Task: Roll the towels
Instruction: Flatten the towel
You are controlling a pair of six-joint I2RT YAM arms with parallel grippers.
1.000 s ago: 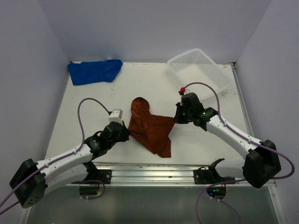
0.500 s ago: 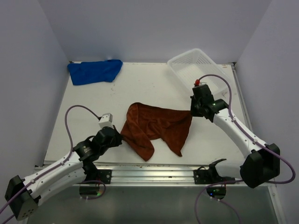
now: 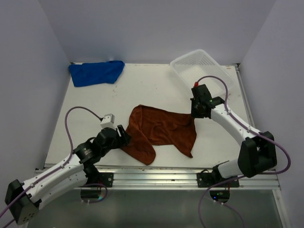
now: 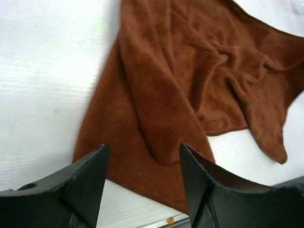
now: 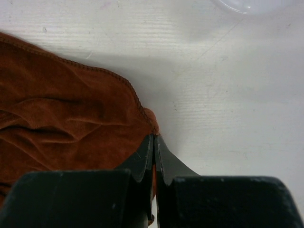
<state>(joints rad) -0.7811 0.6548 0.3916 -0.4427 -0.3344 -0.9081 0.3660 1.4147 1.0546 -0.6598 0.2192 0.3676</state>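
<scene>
Near the middle of the table's (image 3: 142,90) front edge lies the rust-brown towel (image 3: 161,130), spread out crumpled with a fold along its left side. The left gripper (image 4: 142,151) hovers over the towel's near-left part, its fingers (image 4: 90,175) spread apart with cloth showing between them, gripping nothing. The right gripper (image 5: 154,138) is pressed together on the towel's right corner, pinching the hemmed edge well above the surface. At the far right corner sits the white mesh basket (image 3: 187,56), well apart from the towel. The blue towel (image 3: 96,72) lies bunched at the far left corner.
</scene>
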